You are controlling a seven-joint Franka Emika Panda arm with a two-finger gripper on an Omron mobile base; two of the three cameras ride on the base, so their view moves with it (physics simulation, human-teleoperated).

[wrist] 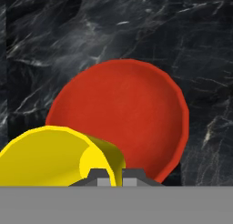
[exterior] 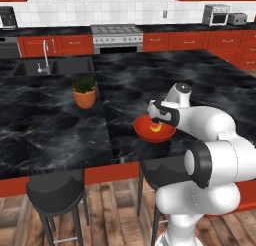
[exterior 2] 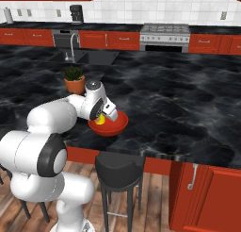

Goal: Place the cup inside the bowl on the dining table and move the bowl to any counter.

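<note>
While pinching the cup [wrist: 54, 157] rim, the shut claw [wrist: 110, 175] is hovering directly over the bowl [wrist: 132, 114] on the tabletop [exterior: 50, 120].

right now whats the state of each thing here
claw: shut on the cup's rim, over the bowl
cup: held, not yet released
bowl: upright on the dining table near its front edge
plant pot: upright on the table, apart from the bowl

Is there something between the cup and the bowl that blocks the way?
Nothing visible blocks it. The cup, held in the shut jaws, hangs directly over the bowl, whose inside is bare, on the dining table.
</note>
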